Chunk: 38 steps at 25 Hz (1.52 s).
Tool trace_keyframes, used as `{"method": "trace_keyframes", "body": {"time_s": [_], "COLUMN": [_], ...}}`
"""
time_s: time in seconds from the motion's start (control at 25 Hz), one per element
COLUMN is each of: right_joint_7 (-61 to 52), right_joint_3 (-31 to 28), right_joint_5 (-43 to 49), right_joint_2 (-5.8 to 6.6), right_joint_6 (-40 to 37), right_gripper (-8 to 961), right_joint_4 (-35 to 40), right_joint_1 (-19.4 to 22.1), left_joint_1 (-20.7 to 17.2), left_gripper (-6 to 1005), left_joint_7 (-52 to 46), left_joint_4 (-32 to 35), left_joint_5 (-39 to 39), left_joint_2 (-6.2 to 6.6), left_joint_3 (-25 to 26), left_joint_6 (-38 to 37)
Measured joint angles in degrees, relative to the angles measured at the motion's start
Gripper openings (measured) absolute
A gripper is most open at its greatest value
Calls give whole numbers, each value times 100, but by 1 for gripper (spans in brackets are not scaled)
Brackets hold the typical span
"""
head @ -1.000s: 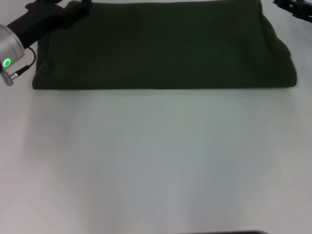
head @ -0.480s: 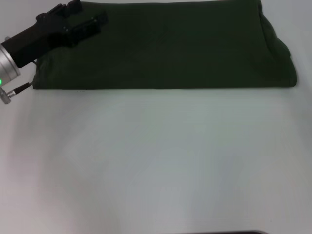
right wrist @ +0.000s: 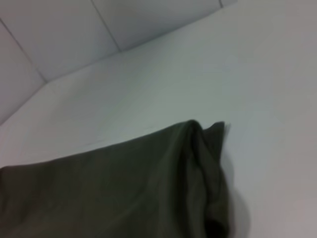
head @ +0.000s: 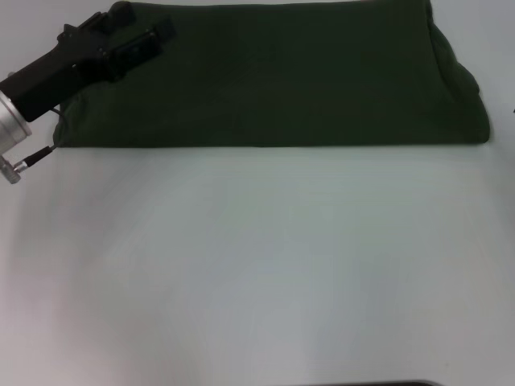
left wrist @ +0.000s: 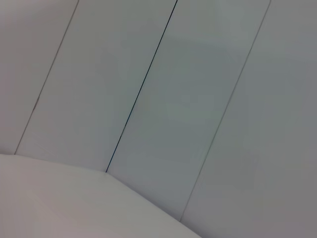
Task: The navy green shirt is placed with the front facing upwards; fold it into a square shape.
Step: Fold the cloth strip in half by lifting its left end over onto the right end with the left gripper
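One shirt (head: 273,76) lies across the far part of the white table (head: 257,265), already doubled into a long flat band with only plain green cloth showing; no lettering faces up. The band's near edge runs straight, while its right end bunches into thicker, rounded layers, as the right wrist view confirms (right wrist: 148,188).

The left gripper (head: 138,39) hangs over the band's left end, near the far corner, its black body reaching in from the left edge of the table. Its fingers are parted, and they have no cloth; the left wrist camera shows only wall panels and bare surface. The right gripper is out of sight.

By the look of it, the lengthwise folds are done and the crosswise fold is yet to start. A band this long is no square yet: the next move would call for a firm pinch on the layers at one end, carried across toward the other end and laid down with edges matched.

Count: one shirt, one gripper visible, one table.
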<state>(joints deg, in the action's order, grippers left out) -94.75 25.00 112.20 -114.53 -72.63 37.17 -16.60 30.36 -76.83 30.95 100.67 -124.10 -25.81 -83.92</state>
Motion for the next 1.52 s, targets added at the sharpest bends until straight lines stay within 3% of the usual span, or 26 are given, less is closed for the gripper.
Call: {"method": "trace_keyframes", "body": {"time_s": [0.32,0.44,0.72,0.84,1.04,1.52], "right_joint_7": [-178,-485,-1572,-1984,-2780,-2883], "right_joint_3": [13,13,14,28,40,39], "right_joint_5": [144,145,145,258,1079,1272], "right_joint_2": [-13,67,411,465,419,248], "right_joint_6": [-65,-112,-444,-509,-381,117], "right_gripper": [748,747,750,756,757,752], "right_joint_4": [-8,-18,-6,-43,-60,-77], "right_joint_1": [-192,-223,-289,-374,-708,-914], "left_joint_1": [23,67,67,53,20,-36], "left_gripper": [920,920,921,920,920,921], "left_joint_7": [-9,-187,-403,-403,-367,-340], "left_joint_4": [-3,9,19,5,1,-2], "left_joint_5": [94,147,154,153,153,155], "left_joint_2": [15,21,3,-3,-2,8], "left_joint_3": [-71,-214,-541,-545,-553,-559], "left_joint_6": [23,92,177,185,148,176]}}
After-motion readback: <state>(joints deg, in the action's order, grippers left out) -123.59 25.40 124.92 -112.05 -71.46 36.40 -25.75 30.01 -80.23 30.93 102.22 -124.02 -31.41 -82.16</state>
